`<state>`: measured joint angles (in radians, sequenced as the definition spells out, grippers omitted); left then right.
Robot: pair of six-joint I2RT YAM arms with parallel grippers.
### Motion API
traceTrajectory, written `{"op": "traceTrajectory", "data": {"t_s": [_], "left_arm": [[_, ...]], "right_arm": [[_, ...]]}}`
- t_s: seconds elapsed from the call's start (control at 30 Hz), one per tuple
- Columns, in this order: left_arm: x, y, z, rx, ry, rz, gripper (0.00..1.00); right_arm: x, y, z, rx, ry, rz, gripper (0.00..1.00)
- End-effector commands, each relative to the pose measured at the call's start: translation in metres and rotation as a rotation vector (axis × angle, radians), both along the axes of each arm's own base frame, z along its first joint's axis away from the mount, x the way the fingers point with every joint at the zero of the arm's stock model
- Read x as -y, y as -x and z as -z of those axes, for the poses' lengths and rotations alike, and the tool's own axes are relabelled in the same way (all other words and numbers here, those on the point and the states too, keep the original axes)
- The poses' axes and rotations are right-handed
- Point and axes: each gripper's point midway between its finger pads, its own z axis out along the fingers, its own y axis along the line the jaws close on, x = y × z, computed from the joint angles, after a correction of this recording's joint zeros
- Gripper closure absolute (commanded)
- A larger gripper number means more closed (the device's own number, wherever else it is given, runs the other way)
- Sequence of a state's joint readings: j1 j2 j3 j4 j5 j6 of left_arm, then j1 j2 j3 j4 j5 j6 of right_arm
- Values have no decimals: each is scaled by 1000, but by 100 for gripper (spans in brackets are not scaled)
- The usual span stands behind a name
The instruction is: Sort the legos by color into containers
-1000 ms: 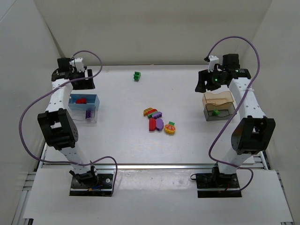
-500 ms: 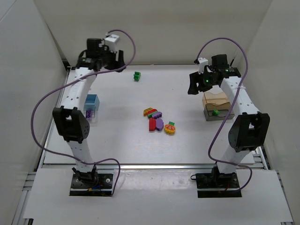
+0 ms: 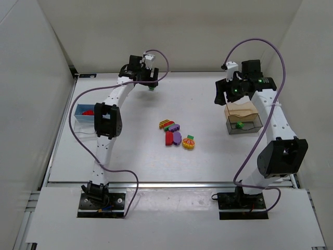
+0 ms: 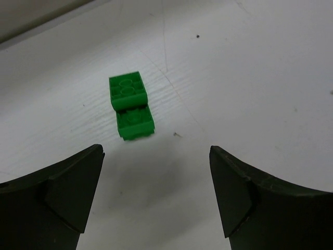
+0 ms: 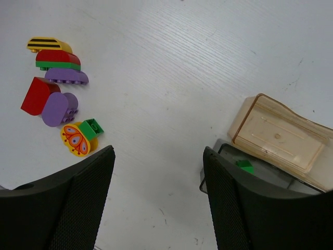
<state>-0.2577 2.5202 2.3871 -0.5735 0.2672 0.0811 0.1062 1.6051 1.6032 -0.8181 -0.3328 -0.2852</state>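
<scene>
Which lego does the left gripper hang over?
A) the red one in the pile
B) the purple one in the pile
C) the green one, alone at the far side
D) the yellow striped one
C: in the left wrist view only the green lego lies on the table, just ahead of the open fingers of the left gripper.

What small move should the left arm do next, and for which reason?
Probably advance and lower the open left claw over the small green plastic block, shifting slightly toward it. In the left wrist view the block lies on the white table ahead of the fingers, off the gap's middle, not yet between them.
</scene>
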Motion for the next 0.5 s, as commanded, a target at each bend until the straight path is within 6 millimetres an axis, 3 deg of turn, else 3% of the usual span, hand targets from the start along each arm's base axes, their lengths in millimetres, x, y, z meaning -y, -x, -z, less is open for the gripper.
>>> {"op": "traceTrajectory", "data": {"t_s": [0.0, 0.23, 0.47], "left_arm": [[9, -24, -51, 158, 19, -27, 6], [21, -37, -22, 193, -44, -1, 5], [11, -42, 2, 178, -92, -34, 7]], "right_arm": [[15, 8, -8, 15, 28, 33, 27], [19, 7, -6, 14, 36, 47, 26], [20, -1, -5, 17, 43, 49, 26]]}}
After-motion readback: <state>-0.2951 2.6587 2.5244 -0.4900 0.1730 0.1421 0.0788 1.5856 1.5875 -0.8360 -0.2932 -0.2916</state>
